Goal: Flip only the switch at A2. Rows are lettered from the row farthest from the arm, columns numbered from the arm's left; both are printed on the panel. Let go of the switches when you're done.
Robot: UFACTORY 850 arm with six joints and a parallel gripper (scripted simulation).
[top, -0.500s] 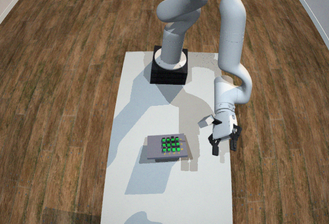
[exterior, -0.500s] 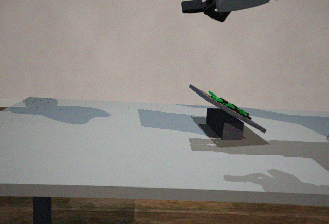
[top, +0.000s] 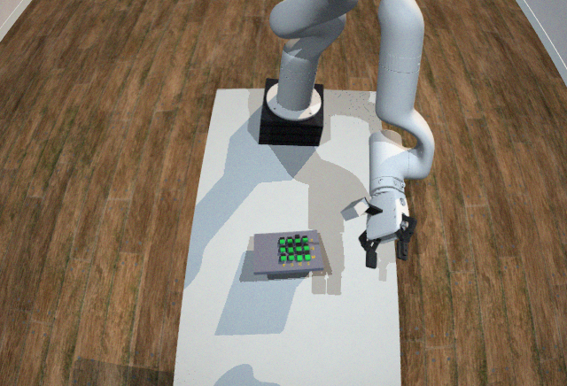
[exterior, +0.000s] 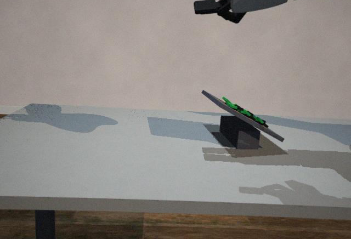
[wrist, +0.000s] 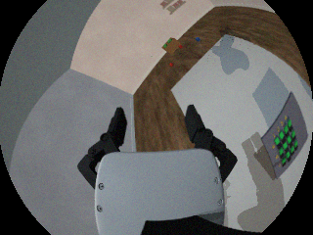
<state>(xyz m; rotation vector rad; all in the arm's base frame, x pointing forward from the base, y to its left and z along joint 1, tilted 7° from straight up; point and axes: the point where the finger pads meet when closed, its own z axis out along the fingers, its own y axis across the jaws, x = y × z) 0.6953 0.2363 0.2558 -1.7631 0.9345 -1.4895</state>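
A grey switch panel (top: 287,253) stands tilted on a dark block in the middle of the white table, with a grid of green switches (top: 295,249) on its right part. It also shows in the exterior view (exterior: 242,115) and at the right of the wrist view (wrist: 282,137). My gripper (top: 385,255) is open and empty. It hangs high above the table's right edge, well to the right of the panel and apart from it. In the exterior view the gripper (exterior: 215,6) is far above the panel. The labels are too small to read.
The arm's black base (top: 291,119) stands at the far end of the table. Wooden floor surrounds the table, and its right edge lies just below the gripper.
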